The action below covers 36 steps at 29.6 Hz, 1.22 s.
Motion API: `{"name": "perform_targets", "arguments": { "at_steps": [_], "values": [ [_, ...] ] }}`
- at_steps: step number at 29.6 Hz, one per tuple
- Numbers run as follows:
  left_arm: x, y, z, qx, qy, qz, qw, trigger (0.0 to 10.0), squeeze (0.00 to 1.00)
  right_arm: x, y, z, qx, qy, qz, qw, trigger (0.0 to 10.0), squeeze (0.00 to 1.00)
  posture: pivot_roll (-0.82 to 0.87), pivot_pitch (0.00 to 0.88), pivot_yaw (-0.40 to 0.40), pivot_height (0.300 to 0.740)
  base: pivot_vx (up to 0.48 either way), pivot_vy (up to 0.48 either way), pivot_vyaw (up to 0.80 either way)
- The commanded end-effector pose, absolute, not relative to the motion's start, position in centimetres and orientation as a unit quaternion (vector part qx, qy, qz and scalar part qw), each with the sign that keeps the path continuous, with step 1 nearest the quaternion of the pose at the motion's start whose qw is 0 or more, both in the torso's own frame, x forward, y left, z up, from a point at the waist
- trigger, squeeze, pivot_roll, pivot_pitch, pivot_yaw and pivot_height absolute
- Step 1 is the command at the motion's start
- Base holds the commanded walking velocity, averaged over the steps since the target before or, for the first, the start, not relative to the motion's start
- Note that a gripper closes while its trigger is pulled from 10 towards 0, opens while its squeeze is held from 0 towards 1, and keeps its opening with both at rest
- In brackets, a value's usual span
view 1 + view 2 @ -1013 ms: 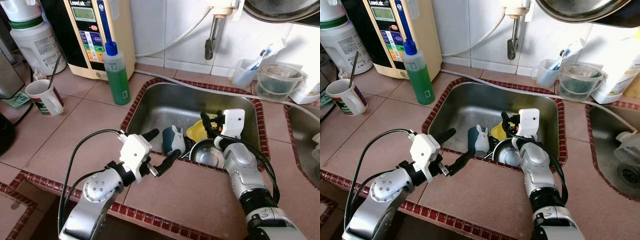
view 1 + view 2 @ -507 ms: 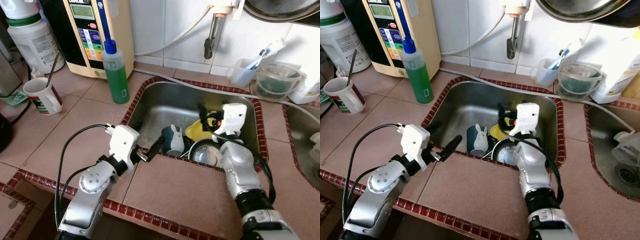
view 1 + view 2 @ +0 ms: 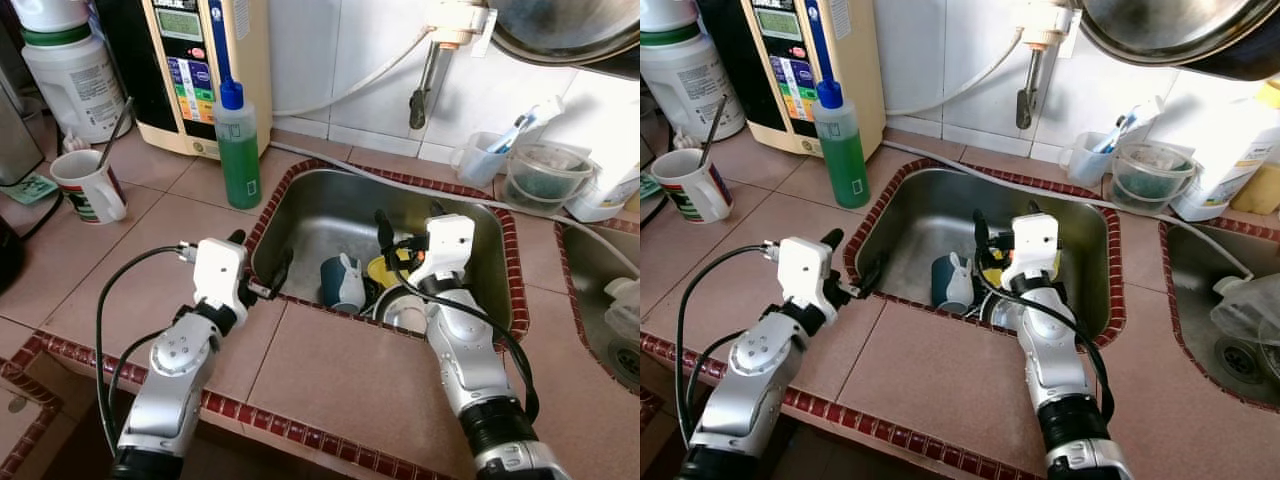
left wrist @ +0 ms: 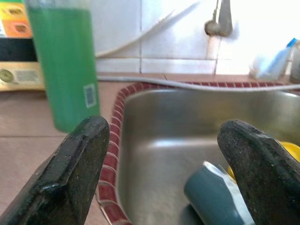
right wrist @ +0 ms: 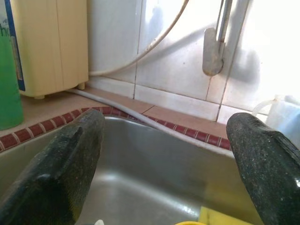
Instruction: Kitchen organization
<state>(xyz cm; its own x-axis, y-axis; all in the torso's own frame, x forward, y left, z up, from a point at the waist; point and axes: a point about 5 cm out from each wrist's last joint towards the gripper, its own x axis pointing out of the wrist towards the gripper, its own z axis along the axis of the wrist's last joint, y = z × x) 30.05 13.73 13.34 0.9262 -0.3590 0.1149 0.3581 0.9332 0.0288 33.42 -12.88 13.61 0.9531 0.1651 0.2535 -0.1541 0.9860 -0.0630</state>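
Both pincers wide: left pincer (image 3: pixel 262 268) at sink (image 3: pixel 330 205) rim, teal cup (image 3: pixel 344 283) just beside; right pincer (image 3: pixel 408 222) above yellow item.

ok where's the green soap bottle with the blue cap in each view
Left eye view: tall green soap bottle on the counter, left of the steel sink.
Right eye view: the same.
Left wrist view: blurred, beside the sink's red-tiled rim.
Right wrist view: a green sliver at the edge.
Shared landmark: the sink.
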Motion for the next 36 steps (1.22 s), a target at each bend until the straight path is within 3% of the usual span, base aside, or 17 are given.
{"name": "perform_targets", "arguments": {
  "at_steps": [1,2,3,11,20,25,36],
  "values": [
    [30.4,14.0,13.5,-0.006,-0.061,-0.174,0.983,10.0,0.0,33.3,-13.0,14.0,-0.028,-0.143,0.078,0.986,10.0,0.19,0.02,0.0,-0.022,0.74,0.0,0.0,0.0],
    [30.4,14.0,13.5,-0.006,-0.061,-0.174,0.983,10.0,0.0,33.3,-13.0,14.0,-0.028,-0.143,0.078,0.986,10.0,0.19,0.02,0.0,-0.022,0.74,0.0,0.0,0.0],
    [30.5,14.0,13.5,-0.007,-0.062,-0.174,0.983,10.0,0.0,33.2,-13.1,14.0,-0.029,-0.143,0.077,0.986,10.0,0.0,0.02,0.0,-0.022,0.74,0.0,0.0,0.0],
    [30.2,13.8,13.6,-0.001,-0.077,-0.179,0.981,10.0,0.0,32.3,-13.3,13.9,-0.029,-0.162,0.079,0.983,10.0,0.0,0.02,0.0,-0.02,0.74,0.0,0.0,0.0],
    [29.7,14.7,14.2,-0.076,-0.115,-0.134,0.981,10.0,0.0,30.6,-13.2,14.9,-0.023,-0.225,0.079,0.971,10.0,0.0,0.01,0.0,-0.019,0.74,0.0,0.0,0.0],
    [28.3,15.5,13.2,-0.099,-0.105,-0.109,0.983,10.0,0.0,28.8,-13.2,13.5,-0.019,-0.212,0.074,0.974,10.0,0.0,0.01,0.0,-0.009,0.74,0.0,0.0,0.0],
    [27.6,17.3,13.3,-0.091,-0.109,-0.076,0.987,10.0,0.0,28.1,-15.1,12.5,0.005,-0.175,0.0,0.985,10.0,0.0,0.01,0.0,0.0,0.74,0.0,0.0,0.0]
  ]
}}
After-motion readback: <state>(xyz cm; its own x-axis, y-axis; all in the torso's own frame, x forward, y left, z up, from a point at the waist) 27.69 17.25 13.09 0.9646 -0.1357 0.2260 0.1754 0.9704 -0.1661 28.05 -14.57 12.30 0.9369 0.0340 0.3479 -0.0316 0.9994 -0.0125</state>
